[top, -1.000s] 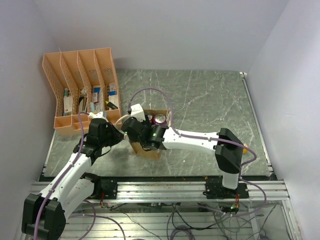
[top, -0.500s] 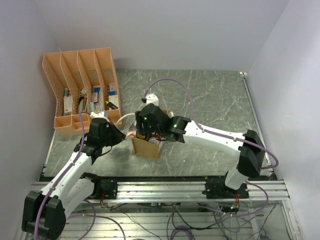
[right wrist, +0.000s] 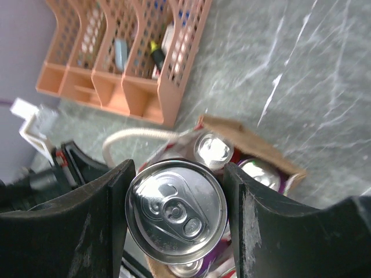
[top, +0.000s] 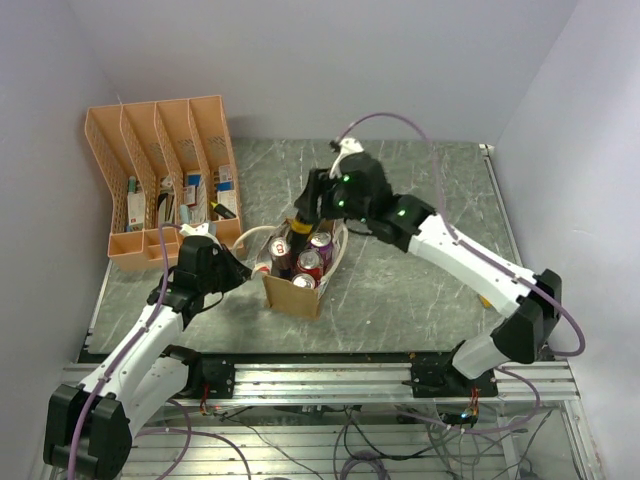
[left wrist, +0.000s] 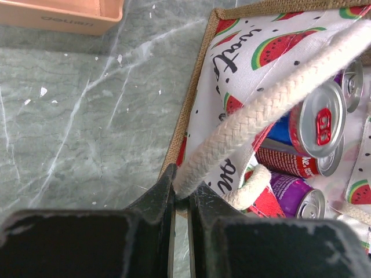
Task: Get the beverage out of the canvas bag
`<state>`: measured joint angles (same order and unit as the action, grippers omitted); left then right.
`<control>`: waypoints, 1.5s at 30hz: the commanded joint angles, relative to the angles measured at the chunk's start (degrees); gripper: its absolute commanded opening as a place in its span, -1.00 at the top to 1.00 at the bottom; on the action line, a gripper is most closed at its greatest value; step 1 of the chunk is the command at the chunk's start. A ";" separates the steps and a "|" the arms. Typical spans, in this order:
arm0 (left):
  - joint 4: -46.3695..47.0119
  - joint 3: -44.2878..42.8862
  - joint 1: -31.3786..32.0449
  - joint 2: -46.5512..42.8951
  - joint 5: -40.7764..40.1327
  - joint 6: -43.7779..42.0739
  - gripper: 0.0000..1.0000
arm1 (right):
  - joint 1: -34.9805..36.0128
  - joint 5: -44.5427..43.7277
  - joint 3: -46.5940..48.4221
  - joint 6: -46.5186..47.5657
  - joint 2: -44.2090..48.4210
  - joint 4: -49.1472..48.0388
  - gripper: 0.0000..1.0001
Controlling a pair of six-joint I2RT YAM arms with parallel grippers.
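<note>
Looking down from above, we see the canvas bag (top: 293, 297) standing open on the grey marbled table (top: 430, 200), just in front of the orange file rack (top: 165, 180). The bag sits between the two arms.

The right gripper (right wrist: 179, 223) has its jaws spread about as wide as a drink can (right wrist: 174, 208), and that can sits between the two fingers (right wrist: 95, 231), which press against its sides. We look straight down on its silver lid and pull tab. The can is held up over the mouth of the bag (right wrist: 249, 136) and looks far larger than the other cans (right wrist: 213, 149) lying further down inside. From above, the right gripper (top: 306, 208) hangs over the far edge of the bag, and we cannot make out the gripped can clearly under it.

The left gripper (left wrist: 181, 188) has its jaws nearly together, pinching a cream rope handle (left wrist: 261, 110) at the near left side of the bag (left wrist: 189, 116). The rope rises from between the fingers and crosses the opening at a slant. In the overhead view this gripper (top: 240, 272) sits low, just beside the bag's left wall.

Inside we see a white lining printed with watermelon slices and several cans (left wrist: 317, 124) packed close together. One has a red tab and another is purple.
</note>
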<state>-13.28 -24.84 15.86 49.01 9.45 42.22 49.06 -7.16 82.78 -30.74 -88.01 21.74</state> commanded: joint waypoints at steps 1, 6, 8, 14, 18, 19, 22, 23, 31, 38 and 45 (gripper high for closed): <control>-2.33 -1.55 0.40 -0.63 2.19 -0.72 0.86 | -6.11 5.61 4.98 0.42 4.28 -4.54 1.00; -2.57 -2.18 0.40 -0.70 2.52 -1.10 0.86 | -13.64 7.25 8.39 1.20 4.69 -4.31 1.00; -2.41 -2.35 0.40 -0.76 2.72 -1.24 0.86 | -16.30 7.32 9.92 1.97 4.82 -4.03 1.00; -3.10 -3.12 0.38 -1.14 2.11 -1.14 0.86 | -20.48 -2.16 11.24 6.99 5.16 -3.29 1.00; -3.60 -3.50 0.40 -1.56 1.79 -1.03 0.86 | -23.84 -6.05 4.89 10.62 5.69 -8.68 1.00; -4.04 -3.79 0.40 -1.49 1.65 -1.08 0.85 | -24.25 -6.64 3.09 11.30 5.52 -10.16 1.00; -4.59 -4.52 0.36 -1.63 2.08 -0.84 0.73 | -25.47 -7.86 -0.37 13.02 3.55 -13.44 1.00; -4.69 -4.59 0.40 -1.75 2.03 -0.81 0.67 | -25.79 -7.80 -1.60 13.41 2.81 -14.55 1.00; -6.33 -6.06 0.40 -1.62 -0.24 -0.76 0.41 | -26.19 -3.93 -9.81 20.08 -3.40 -27.39 1.00; -7.54 -7.89 0.40 -0.25 -1.36 -1.65 0.27 | -25.85 -0.86 -9.41 24.01 -8.45 -29.63 1.00; -7.76 -9.07 0.40 0.82 -1.65 -2.09 0.14 | -25.90 -1.98 -6.11 26.28 -13.49 -28.73 1.00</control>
<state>-20.05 -31.48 15.86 49.21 7.99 40.84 23.16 -9.13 72.60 -6.94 -99.92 -1.30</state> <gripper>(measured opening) 0.416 0.578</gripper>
